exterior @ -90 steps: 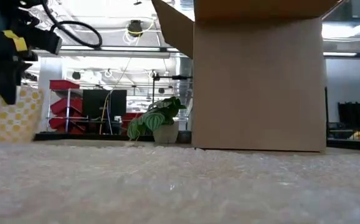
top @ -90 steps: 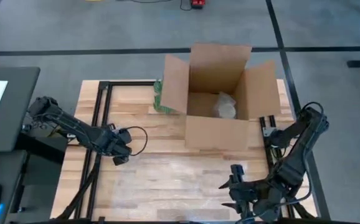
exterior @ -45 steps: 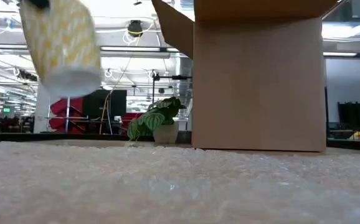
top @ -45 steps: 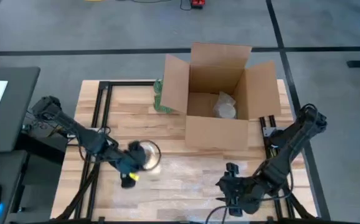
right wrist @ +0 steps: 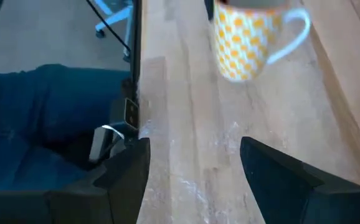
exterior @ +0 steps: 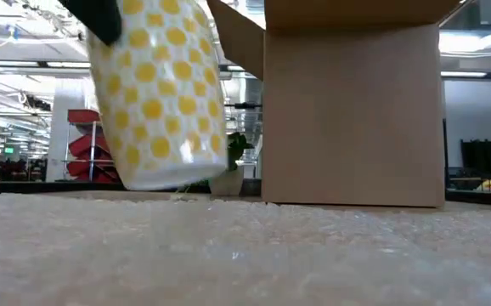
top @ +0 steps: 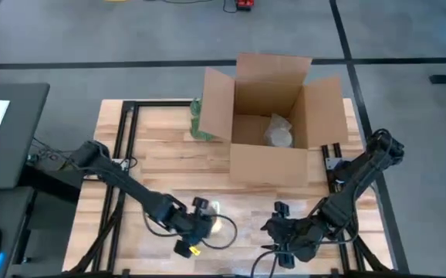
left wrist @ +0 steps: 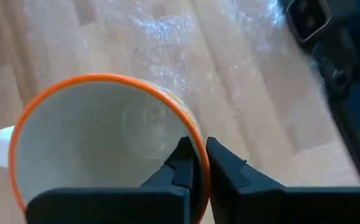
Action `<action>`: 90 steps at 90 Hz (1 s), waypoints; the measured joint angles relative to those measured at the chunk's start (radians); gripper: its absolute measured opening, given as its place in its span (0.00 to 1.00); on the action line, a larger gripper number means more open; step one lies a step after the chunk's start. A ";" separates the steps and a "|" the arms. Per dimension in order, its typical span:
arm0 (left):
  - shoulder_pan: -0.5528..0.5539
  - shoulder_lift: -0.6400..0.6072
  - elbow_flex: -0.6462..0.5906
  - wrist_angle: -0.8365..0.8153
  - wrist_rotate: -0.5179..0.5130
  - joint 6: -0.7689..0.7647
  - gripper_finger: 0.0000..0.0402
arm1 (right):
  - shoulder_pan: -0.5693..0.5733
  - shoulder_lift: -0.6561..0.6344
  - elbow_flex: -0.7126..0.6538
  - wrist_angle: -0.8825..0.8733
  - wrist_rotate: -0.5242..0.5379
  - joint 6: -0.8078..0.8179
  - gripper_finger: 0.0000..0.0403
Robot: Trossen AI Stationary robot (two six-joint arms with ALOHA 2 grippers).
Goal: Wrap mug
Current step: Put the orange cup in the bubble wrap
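Since half a second ago my left claw (top: 198,232) has swung from the left part of the wooden table (top: 153,166) down to its near middle, carrying the white mug with yellow dots and an orange rim (exterior: 156,93). In the low view that mug has grown from a blur high at the left to a large shape hanging tilted just above the clear bubble-wrap sheet (exterior: 245,255); I cannot tell whether its lower edge touches. My left fingers (left wrist: 183,165) are pinched tight on the mug's rim, one inside and one outside. My right claw (top: 278,241) has crept slightly left along the near edge; its fingers (right wrist: 279,171) stand wide apart, gripping nothing, with the mug just ahead of them.

Behind stands the open brown cardboard box (top: 273,123), a pale wrapped bundle (top: 278,133) inside it, and a green leafy plant (top: 200,122) against its left flap. The box blocks much of the room in the low view.

From above, the mug is mostly hidden under my left claw. The mug's handle (right wrist: 295,34) shows only in the two wrist views.
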 joint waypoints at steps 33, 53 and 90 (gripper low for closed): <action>0.046 0.107 0.112 -0.071 0.115 0.156 0.02 | -0.010 0.000 0.000 -0.002 0.000 -0.008 0.59; 0.046 0.107 0.112 -0.070 0.140 0.157 0.04 | -0.009 0.000 0.000 -0.003 0.000 -0.011 0.59; 0.045 0.102 0.112 -0.117 0.190 0.145 0.34 | -0.009 0.000 -0.010 0.001 0.000 -0.010 0.59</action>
